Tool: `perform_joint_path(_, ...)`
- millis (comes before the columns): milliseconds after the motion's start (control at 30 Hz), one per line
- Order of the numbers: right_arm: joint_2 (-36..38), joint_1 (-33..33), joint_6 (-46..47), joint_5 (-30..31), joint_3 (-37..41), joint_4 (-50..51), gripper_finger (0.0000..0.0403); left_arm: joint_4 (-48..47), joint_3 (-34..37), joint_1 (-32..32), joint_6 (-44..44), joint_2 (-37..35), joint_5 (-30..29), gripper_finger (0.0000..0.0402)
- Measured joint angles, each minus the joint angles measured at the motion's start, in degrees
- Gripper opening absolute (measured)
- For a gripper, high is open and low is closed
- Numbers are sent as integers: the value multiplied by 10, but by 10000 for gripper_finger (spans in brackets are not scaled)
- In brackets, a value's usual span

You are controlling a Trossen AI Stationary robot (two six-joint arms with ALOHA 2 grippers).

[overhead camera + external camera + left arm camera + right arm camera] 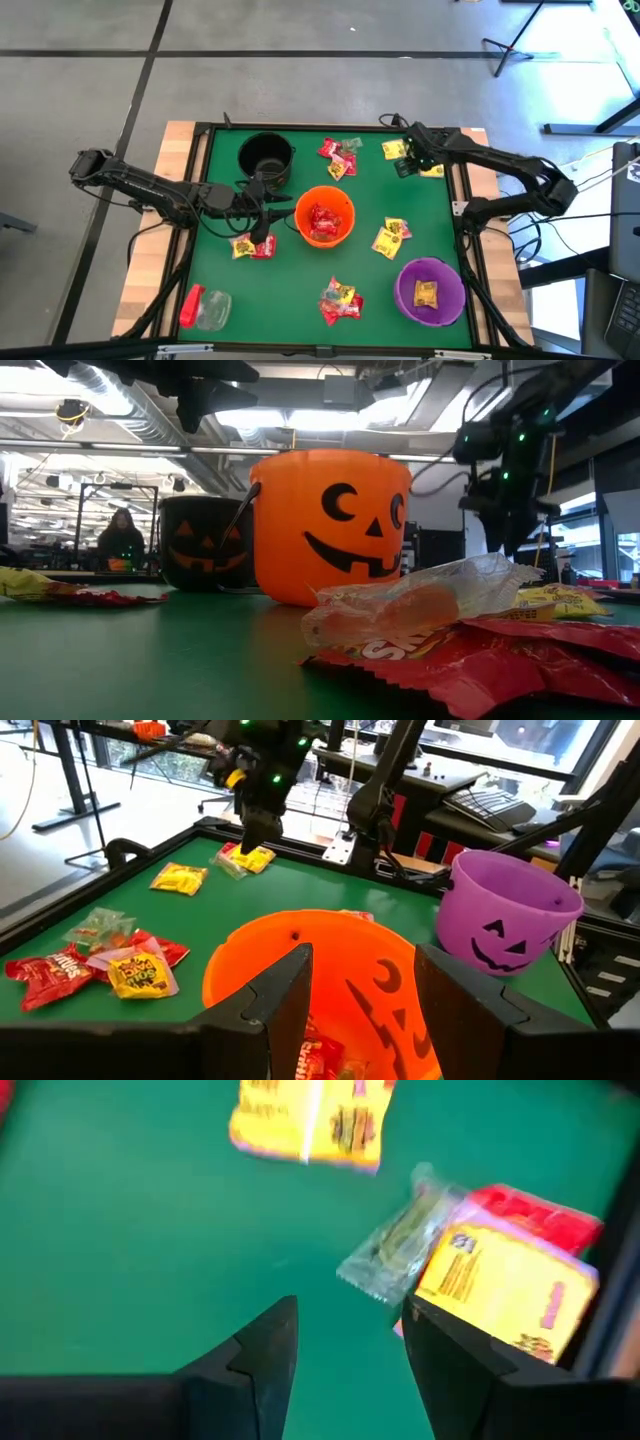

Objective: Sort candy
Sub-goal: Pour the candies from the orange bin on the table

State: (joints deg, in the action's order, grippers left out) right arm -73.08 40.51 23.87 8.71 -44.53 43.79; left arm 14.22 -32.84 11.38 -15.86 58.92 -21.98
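Candy (338, 158) lies scattered in small piles across the green table (300, 290), some in the orange bucket (324, 216). Packets: light, crinkly, slippery; pinch mid-body. Right gripper (345, 1342) fingers apart above the greenish packet (392, 1250); left gripper (362, 982) apart, empty.

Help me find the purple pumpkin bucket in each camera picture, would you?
High view: purple bucket sits at the table's lower right, one yellow packet inside.
Low view: not in it.
Left wrist view: at the right, face showing, past the orange bucket.
Right wrist view: not in it.
Shared landmark: the orange bucket, mid-table.
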Motion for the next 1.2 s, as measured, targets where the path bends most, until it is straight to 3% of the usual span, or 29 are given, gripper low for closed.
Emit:
perform_joint_path(167,-39,20,-18,-36,0,-31,177,0,0,0,0,0,0,167)
perform_joint_path(833,-52,19,-63,-42,-7,-47,177,-2,0,0,13,0,1,167)
perform_joint_path(1200,-52,2,-118,-161,-79,-64,177,-20,0,-28,4,5,2,167)
